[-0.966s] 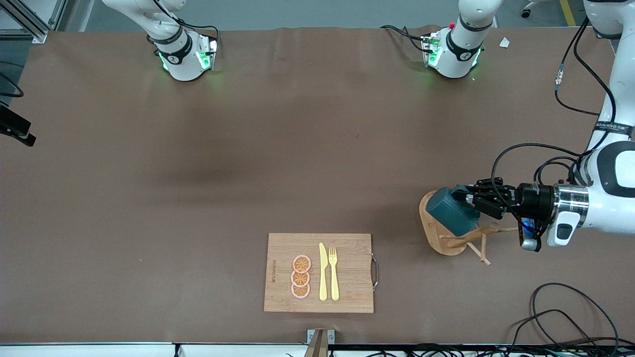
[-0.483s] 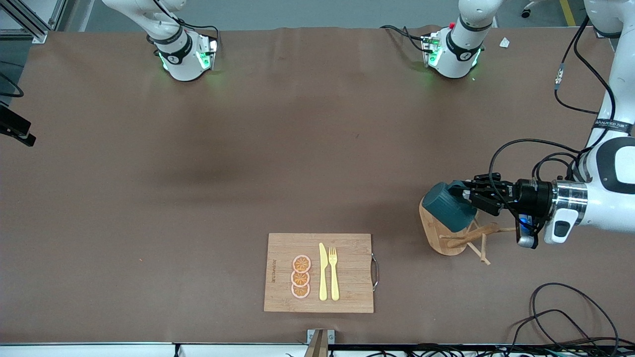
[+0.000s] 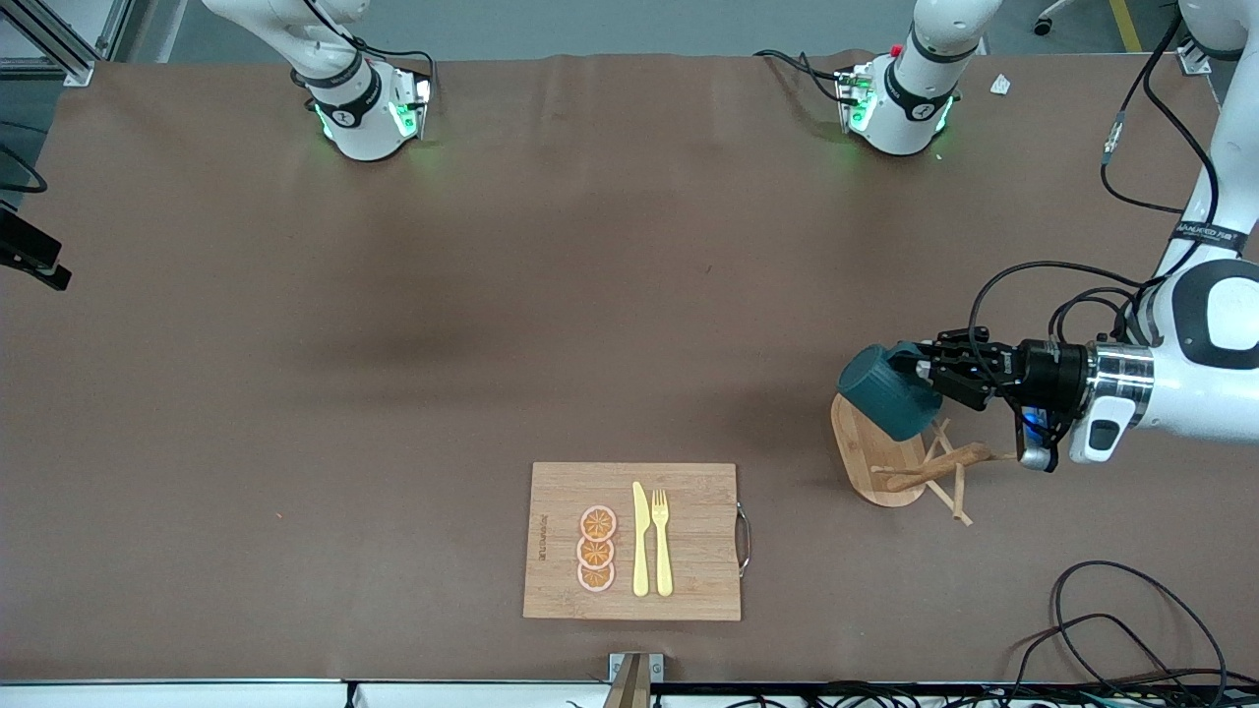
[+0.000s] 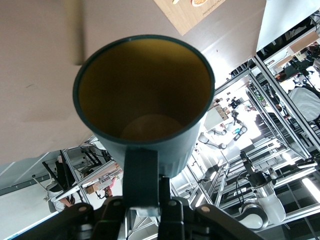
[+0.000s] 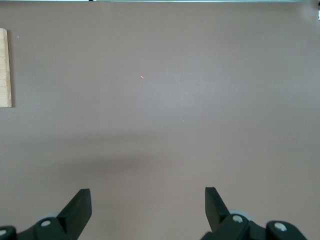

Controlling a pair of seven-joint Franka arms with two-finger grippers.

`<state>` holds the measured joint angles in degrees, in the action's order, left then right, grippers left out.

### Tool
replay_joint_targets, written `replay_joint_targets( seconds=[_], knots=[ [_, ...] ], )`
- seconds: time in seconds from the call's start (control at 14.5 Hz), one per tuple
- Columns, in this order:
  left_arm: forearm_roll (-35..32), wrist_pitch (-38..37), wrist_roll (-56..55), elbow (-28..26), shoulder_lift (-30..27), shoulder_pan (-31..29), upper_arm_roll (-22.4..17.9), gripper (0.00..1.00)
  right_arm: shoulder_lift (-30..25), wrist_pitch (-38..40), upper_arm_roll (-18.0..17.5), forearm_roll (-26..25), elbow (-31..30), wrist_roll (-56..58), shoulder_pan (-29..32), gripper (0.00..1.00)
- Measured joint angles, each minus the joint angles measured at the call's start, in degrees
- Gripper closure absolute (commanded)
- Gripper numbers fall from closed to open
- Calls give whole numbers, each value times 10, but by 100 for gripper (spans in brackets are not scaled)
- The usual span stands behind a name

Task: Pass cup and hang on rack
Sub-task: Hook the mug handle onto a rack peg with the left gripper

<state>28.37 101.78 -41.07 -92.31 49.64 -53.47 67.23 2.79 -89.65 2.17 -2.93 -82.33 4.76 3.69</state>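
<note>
Cup (image 3: pixel 882 390) held by its handle in the left gripper (image 3: pixel 923 371), fingers clamped, lying sideways over the wooden rack (image 3: pixel 878 455) toward the left arm's end of the table; the right gripper (image 5: pixel 148 205) waits with fingers spread over bare tabletop.

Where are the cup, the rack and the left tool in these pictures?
cup (image 3: pixel 883 391): front view, on its teal outer wall.
rack (image 3: pixel 864 447): front view, on the bare part of its oval wooden base.
left tool (image 4: pixel 141 197): left wrist view, on the cup's handle where the fingers pinch it.
</note>
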Motion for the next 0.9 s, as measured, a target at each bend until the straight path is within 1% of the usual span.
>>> replay_joint_targets(
  seconds=[0.28,0.9],
  knots=[
    [0,2,39,-29,0,-31,2,100,0,0,0,0,0,0,0,0],
    [0,4,80,-30,0,-42,-3,99,0,0,0,0,0,1,0,0]
  ],
)
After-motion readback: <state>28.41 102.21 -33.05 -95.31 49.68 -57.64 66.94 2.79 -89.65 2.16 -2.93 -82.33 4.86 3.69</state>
